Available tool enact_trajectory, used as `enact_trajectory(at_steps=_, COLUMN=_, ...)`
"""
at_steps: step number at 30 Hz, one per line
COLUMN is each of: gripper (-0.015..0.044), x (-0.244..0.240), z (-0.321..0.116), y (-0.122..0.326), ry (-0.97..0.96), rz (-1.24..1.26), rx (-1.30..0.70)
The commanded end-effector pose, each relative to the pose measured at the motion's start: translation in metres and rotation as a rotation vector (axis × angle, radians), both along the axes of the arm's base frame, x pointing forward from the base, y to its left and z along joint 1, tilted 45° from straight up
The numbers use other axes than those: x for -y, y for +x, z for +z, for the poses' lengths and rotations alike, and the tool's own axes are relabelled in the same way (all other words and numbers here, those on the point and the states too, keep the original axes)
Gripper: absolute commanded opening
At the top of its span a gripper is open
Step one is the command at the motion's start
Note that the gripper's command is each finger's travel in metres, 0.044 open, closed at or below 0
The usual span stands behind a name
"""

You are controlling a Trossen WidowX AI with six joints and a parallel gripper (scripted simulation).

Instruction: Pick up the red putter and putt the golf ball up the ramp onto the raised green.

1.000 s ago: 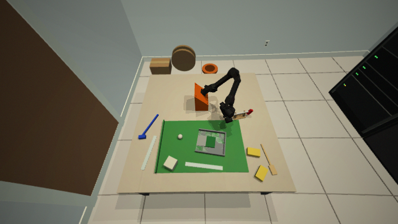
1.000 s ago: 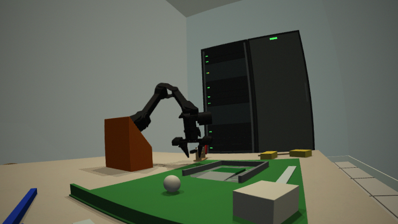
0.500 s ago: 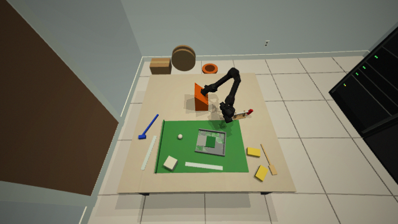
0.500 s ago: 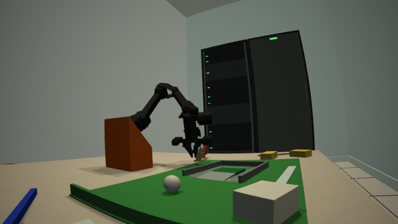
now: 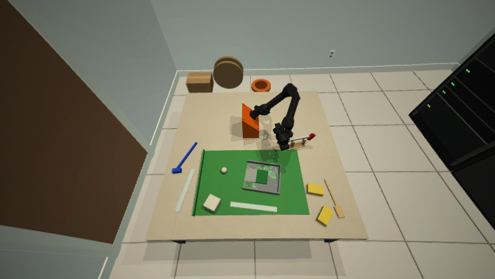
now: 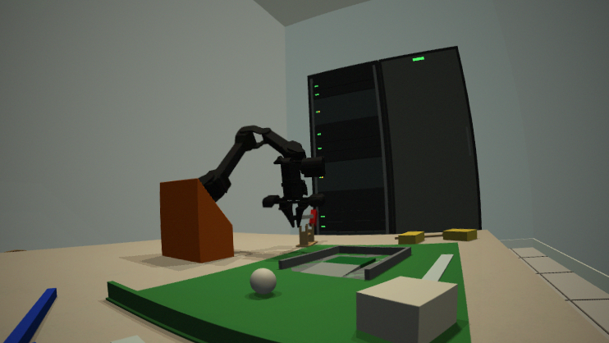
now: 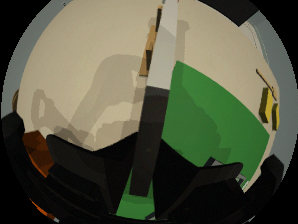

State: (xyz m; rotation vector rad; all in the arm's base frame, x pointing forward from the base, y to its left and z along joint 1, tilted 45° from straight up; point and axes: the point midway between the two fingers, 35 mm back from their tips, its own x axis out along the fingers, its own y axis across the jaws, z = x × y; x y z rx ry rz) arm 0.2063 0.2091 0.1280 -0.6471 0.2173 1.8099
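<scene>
My gripper [image 5: 284,148] [image 6: 295,225] [image 7: 146,137] is shut on the dark grip of the red putter [image 5: 311,136] [image 6: 313,217] [image 7: 160,65]. The putter's shaft points away from the mat's back right corner, with the red head at its far end. It is raised a little above the wooden stand [image 5: 297,145] [image 6: 306,239] [image 7: 144,68]. The white golf ball [image 5: 223,169] [image 6: 263,281] sits on the green mat [image 5: 221,156] [image 6: 204,298] [image 7: 200,112], left of the grey ramp [image 5: 249,175] [image 6: 326,269]. The raised green [image 5: 261,176] [image 6: 349,260] is a small green square inside grey walls [image 5: 279,178] [image 6: 388,262].
A white block [image 5: 211,202] [image 6: 402,294] and a white strip [image 5: 253,206] lie on the mat's front part. A blue putter [image 5: 187,155] [image 6: 31,317] lies left of the mat. Two yellow blocks [image 5: 315,189] [image 5: 325,215] and a wooden putter [image 5: 339,211] lie right of it.
</scene>
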Motion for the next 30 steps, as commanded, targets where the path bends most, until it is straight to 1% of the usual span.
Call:
enact_trajectory(at_steps=1, gripper=0.0000, x=0.013, z=0.020, y=0.002, ry=0.018, rz=0.000, rx=0.014)
enact_trajectory(at_steps=7, gripper=0.0000, x=0.031, z=0.041, y=0.001, ry=0.028, rz=-0.002, rx=0.011)
enact_trajectory(at_steps=12, gripper=0.0000, x=0.033, z=0.043, y=0.000, ry=0.029, rz=-0.002, rx=0.011)
enact_trajectory(at_steps=14, gripper=0.0000, x=0.032, z=0.034, y=0.005, ry=0.006, rz=-0.017, rx=-0.011)
enact_trajectory(at_steps=18, gripper=0.0000, x=0.046, z=0.021, y=0.024, ry=-0.044, rz=-0.099, rx=-0.078)
enact_trajectory(at_steps=22, gripper=0.0000, x=0.062, z=0.007, y=0.043, ry=-0.092, rz=-0.185, rx=-0.151)
enact_trajectory(at_steps=30, gripper=0.0000, x=0.102, z=-0.024, y=0.067, ry=-0.182, rz=-0.354, rx=-0.299)
